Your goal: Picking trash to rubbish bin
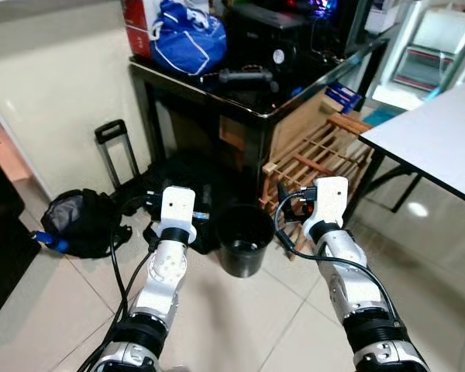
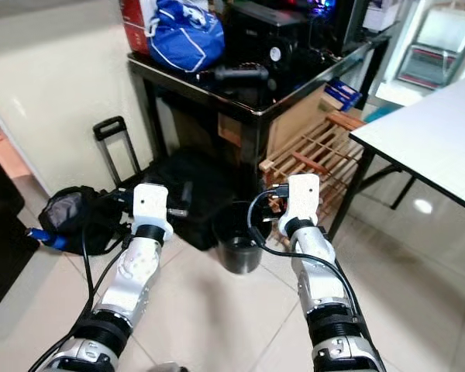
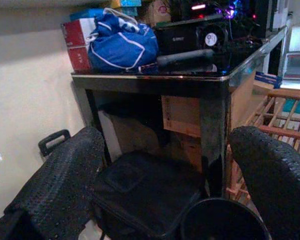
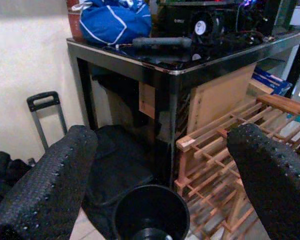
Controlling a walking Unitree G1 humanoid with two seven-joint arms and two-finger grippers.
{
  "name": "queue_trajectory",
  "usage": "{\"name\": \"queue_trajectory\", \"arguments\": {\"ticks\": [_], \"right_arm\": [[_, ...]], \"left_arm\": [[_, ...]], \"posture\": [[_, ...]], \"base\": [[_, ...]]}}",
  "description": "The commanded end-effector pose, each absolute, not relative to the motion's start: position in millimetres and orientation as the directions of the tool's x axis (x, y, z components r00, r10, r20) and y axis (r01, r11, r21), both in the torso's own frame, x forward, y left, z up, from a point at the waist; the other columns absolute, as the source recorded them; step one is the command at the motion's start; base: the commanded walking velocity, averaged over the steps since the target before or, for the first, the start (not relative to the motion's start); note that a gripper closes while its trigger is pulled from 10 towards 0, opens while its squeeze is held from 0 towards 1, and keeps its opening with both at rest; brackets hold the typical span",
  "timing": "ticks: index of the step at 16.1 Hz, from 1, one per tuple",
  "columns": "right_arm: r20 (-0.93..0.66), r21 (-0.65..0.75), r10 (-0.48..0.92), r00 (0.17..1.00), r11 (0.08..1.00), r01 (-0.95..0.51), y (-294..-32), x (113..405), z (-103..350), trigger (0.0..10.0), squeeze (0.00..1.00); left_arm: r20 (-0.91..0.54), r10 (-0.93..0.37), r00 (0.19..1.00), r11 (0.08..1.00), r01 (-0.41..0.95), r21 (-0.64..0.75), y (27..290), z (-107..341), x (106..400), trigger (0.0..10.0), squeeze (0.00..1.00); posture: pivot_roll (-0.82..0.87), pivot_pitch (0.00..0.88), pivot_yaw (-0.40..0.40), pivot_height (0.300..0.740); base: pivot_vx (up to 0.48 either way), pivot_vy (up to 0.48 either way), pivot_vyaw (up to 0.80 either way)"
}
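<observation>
A black round rubbish bin (image 1: 244, 236) stands on the tiled floor in front of a black table leg. Its mouth faces up and something pale lies at its bottom; I cannot tell what. Both arms are held forward at about the black table top's height. My left gripper (image 3: 170, 165) is just left of the bin, open, with nothing between its fingers (image 3: 65, 180). My right gripper (image 4: 162, 150) is just right of the bin and well above it (image 4: 150, 212), also open and holding nothing, its fingers (image 4: 270, 170) spread wide.
Behind the bin a black glass-topped table (image 1: 294, 101) carries a blue bag (image 1: 187, 35) and a computer case (image 1: 263, 35). A wooden slat rack (image 1: 318, 159) leans to the right of it. Under the table lies a black case (image 3: 145, 192) with a trolley handle (image 1: 115, 151). A backpack (image 1: 77, 221) lies left; a white table (image 1: 442, 132) stands right.
</observation>
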State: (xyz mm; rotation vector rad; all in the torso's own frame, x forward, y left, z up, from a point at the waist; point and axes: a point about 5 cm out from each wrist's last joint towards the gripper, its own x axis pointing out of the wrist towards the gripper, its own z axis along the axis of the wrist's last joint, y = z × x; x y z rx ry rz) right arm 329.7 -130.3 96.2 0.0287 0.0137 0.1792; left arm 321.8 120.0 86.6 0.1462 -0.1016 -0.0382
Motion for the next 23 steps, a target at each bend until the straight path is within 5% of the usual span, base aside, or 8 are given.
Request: {"name": "queue_trajectory", "arguments": {"ticks": [1, 11, 23], "right_arm": [[0.006, 0.036, 0.177, 0.984, 0.984, -0.177, -130.8, 330.8, 101.3, 10.0, 0.0], [0.008, 0.037, 0.192, 0.981, 0.981, -0.192, -128.4, 333.7, 103.3, 10.0, 0.0], [-0.02, 0.026, 0.218, 0.976, 0.976, -0.217, -124.5, 334.9, 100.7, 10.0, 0.0]], "left_arm": [[0.103, -0.024, 0.994, 0.991, 0.01, 0.135, 121.5, 89.0, 323.1, 10.0, 0.0], [0.09, -0.035, 0.995, 0.991, 0.023, 0.133, 119.0, 89.4, 325.5, 10.0, 0.0], [0.074, -0.029, 0.997, 0.987, 0.017, 0.157, 121.2, 87.3, 326.0, 10.0, 0.0]], "posture": [[0.01, 0.051, 0.011, 0.74], [0.01, 0.016, 0.011, 0.74], [0.02, 0.028, 0.002, 0.74]], "base": [[0.0, 0.0, 0.0], [0.0, 0.0, 0.0], [0.0, 0.0, -0.8]]}}
